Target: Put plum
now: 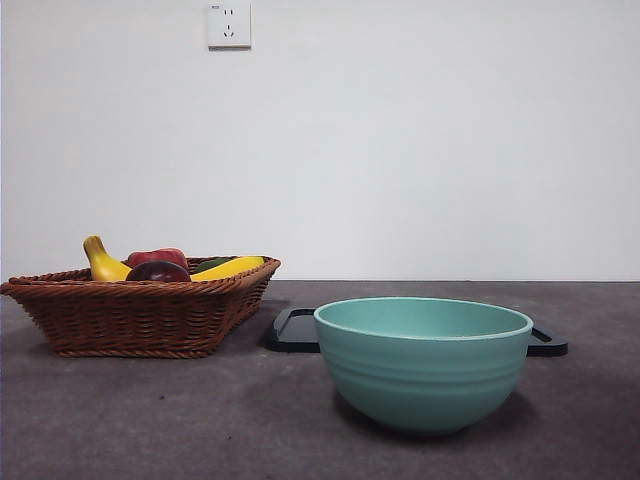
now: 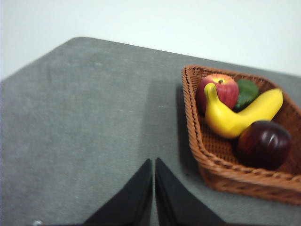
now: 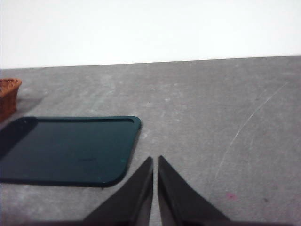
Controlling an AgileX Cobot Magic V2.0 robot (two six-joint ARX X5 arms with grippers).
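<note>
front view: a wicker basket [image 1: 140, 318] sits on the grey table [image 1: 150, 420] at the left. the plum [image 1: 158, 272] lies in it near the front rim, with only its dark top showing above the weave. a red apple [image 1: 157, 257] is just behind it, and a banana [image 1: 108, 264] curves up beside them, its other end [image 1: 230, 267] reaching toward the basket's right side, with something green [image 1: 210, 264] behind it. a teal bowl [image 1: 423, 362] stands near the middle right, and a dark tray [image 1: 292, 332] lies flat behind it. a wall socket [image 1: 229, 25] is high on the white wall. no arm shows here

left wrist view: the left gripper [image 2: 154, 162] hangs over bare table beside the basket [image 2: 211, 160], its jaws pressed together and holding nothing. the plum [image 2: 264, 144] rests at one end of the basket, touching the banana [image 2: 235, 117]; the apple [image 2: 221, 89] and green piece [image 2: 247, 92] lie beyond

right wrist view: the right gripper [image 3: 155, 161] has its jaws pressed together, empty, over the table just beside the tray [image 3: 70, 148]; a basket corner [image 3: 8, 94] shows at the edge
</note>
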